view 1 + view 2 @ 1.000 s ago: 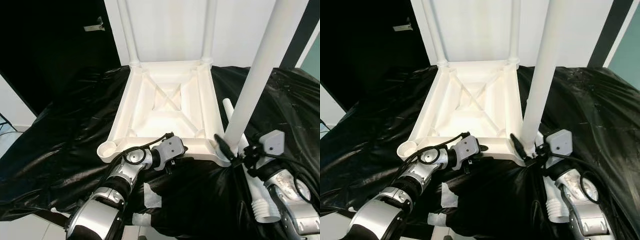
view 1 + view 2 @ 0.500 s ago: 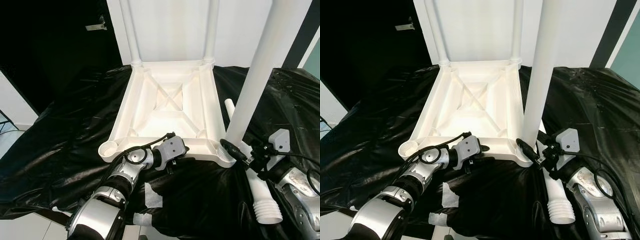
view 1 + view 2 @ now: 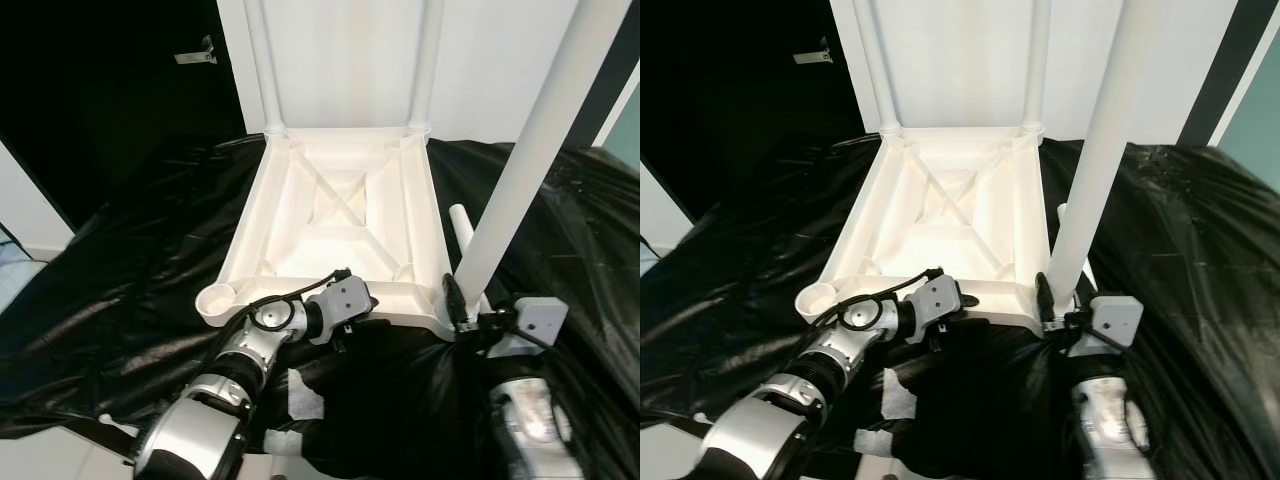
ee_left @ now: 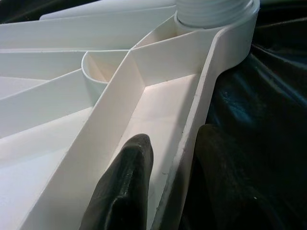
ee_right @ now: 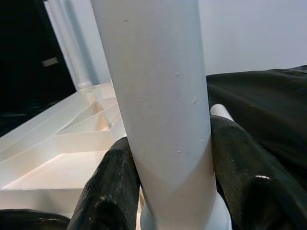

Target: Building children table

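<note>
A glossy black sheet [image 3: 120, 300] covers the work surface before a white wall, and on it lies the white tabletop [image 3: 340, 235] upside down, ribbed underside up — two legs [image 3: 262, 65] standing in its far corners. The left gripper [image 4: 165, 184] is pinched on the tabletop's near rim, one finger [image 4: 125, 187] inside the frame and one outside. The right gripper [image 5: 168, 177] is clamped around a white leg [image 3: 530, 150] standing tilted in the near right corner socket. Another loose leg [image 3: 462, 225] lies just beside it on the sheet.
</note>
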Motion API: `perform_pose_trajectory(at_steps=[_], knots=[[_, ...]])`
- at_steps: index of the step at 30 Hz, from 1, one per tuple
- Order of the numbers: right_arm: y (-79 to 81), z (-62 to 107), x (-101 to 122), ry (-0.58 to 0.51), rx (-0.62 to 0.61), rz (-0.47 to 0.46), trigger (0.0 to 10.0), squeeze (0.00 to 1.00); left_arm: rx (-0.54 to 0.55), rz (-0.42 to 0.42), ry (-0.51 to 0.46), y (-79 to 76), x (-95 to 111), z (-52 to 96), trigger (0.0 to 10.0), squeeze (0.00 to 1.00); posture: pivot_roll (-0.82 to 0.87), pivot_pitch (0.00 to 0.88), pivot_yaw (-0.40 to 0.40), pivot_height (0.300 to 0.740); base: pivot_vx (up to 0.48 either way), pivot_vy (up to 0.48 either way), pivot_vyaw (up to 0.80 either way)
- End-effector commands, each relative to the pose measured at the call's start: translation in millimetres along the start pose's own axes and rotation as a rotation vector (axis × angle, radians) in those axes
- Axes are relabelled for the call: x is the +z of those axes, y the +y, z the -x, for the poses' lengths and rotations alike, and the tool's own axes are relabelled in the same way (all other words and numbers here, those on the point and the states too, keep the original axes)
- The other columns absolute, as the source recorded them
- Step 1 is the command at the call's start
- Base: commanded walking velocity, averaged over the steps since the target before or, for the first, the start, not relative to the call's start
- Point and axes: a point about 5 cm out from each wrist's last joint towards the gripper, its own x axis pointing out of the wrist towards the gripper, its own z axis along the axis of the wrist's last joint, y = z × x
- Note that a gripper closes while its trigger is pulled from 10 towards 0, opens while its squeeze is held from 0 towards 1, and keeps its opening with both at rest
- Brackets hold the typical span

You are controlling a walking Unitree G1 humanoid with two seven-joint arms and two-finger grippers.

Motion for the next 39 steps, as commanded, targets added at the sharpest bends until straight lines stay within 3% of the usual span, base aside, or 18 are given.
perform_pose_trajectory(at_steps=[1, 3, 4, 5, 6, 8, 9, 10, 11, 13, 14, 22, 29, 30, 31, 32, 33, 39], knots=[[-13.8, 6.1, -16, 0.101, -0.109, 0.015, 0.0, 0.00, 0.130, 0.043, 0.068, -0.9, -14, 0.5, 10.0, 0.00, -0.05, 0.000, 0.042, 0.740, 0.000, 0.000, 0.00], [-11.9, 6.1, -17, 0.104, -0.111, 0.022, 0.0, 0.00, 0.129, 0.043, 0.068, -1.0, -15, 0.5, 10.0, 0.00, -0.05, 0.000, 0.042, 0.740, 0.000, 0.000, 0.00], [-8.5, 5.6, -18, 0.113, -0.089, 0.032, 4.4, 0.00, 0.128, 0.045, 0.068, -1.2, -15, 0.5, 10.0, 0.00, -0.05, 0.000, 0.042, 0.740, 0.000, 0.000, 0.00], [-8.5, 5.6, -18, 0.113, -0.089, 0.032, 4.4, 0.00, 0.128, 0.045, 0.068, -1.2, -15, 0.5, 10.0, 0.00, -0.05, 0.000, 0.042, 0.740, 0.000, 0.000, 0.00], [-6.0, 5.2, -19, 0.111, -0.068, 0.039, 10.0, 0.00, 0.128, 0.046, 0.068, -1.4, -15, 0.5, 10.0, 0.00, -0.05, 0.000, 0.042, 0.740, 0.000, 0.000, 0.00], [-3.9, 4.8, -19, 0.111, -0.040, 0.033, 10.0, 0.00, 0.127, 0.046, 0.069, -1.7, -15, 0.4, 10.0, 0.00, -0.05, 0.000, 0.042, 0.740, 0.000, 0.000, 0.00], [-2.3, 4.1, -19, 0.110, -0.014, 0.032, 10.0, 0.89, 0.127, 0.047, 0.069, -2.0, -15, 0.3, 10.0, 0.00, -0.05, 0.000, 0.042, 0.740, 0.000, 0.000, 0.00], [-2.3, 4.1, -19, 0.110, -0.014, 0.032, 10.0, 0.89, 0.127, 0.047, 0.069, -2.0, -15, 0.3, 10.0, 0.00, -0.05, 0.000, 0.042, 0.740, 0.000, 0.000, 0.00], [-3.8, 1.6, -18, 0.109, 0.020, 0.019, 10.0, 1.00, 0.126, 0.048, 0.069, -2.4, -15, 0.1, 10.0, 0.00, -0.05, 0.000, 0.041, 0.740, 0.000, 0.000, 0.00], [-7.1, -2.7, -16, 0.098, 0.059, 0.022, 10.0, 1.00, 0.125, 0.049, 0.068, -2.7, -15, -0.2, 10.0, 0.00, -0.06, 0.000, 0.041, 0.740, 0.000, 0.000, 0.00], [-11.3, -8.1, -12, 0.086, 0.116, 0.035, 10.0, 0.00, 0.124, 0.049, 0.067, -3.2, -15, -0.7, 10.0, 0.00, -0.06, 0.000, 0.041, 0.740, 0.000, 0.000, 0.00], [-25.6, -31.0, 7, 0.023, 0.395, 0.136, 10.0, 0.00, 0.123, 0.050, 0.062, -3.7, -14, -2.6, 10.0, 0.00, -0.06, 0.000, 0.035, 0.740, 0.000, 0.000, 0.00], [-25.6, -36.6, 7, 0.070, 0.588, 0.158, 10.0, 0.00, 0.130, 0.053, 0.061, -3.4, -14, -1.6, 10.0, 0.00, -0.04, 0.000, 0.028, 0.740, 0.000, 0.000, 0.00], [-26.5, -37.0, 7, 0.083, 0.617, 0.155, 6.1, 0.00, 0.132, 0.054, 0.061, -3.4, -15, -1.3, 10.0, 0.00, -0.04, 0.000, 0.027, 0.740, 0.000, 0.000, 0.00], [-26.5, -37.0, 7, 0.083, 0.617, 0.155, 6.1, 0.00, 0.132, 0.054, 0.061, -3.4, -15, -1.3, 10.0, 0.00, -0.04, 0.000, 0.027, 0.740, 0.000, 0.000, 0.00], [-27.6, -37.5, 6, 0.090, 0.640, 0.157, 3.6, 0.00, 0.133, 0.054, 0.061, -3.4, -15, -1.1, 10.0, 0.00, -0.04, 0.000, 0.027, 0.740, 0.000, 0.000, 0.00], [-28.8, -37.9, 6, 0.101, 0.666, 0.154, 0.0, 0.00, 0.133, 0.055, 0.061, -3.4, -15, -0.8, 10.0, 0.00, -0.03, 0.000, 0.027, 0.740, 0.000, 0.000, 0.00], [-38.3, -38.2, 6, 0.141, 0.746, 0.149, 0.0, 0.00, 0.135, 0.056, 0.065, -3.5, -17, 0.7, 10.0, 0.00, -0.04, 0.000, 0.031, 0.740, 0.000, 0.000, 0.00]])
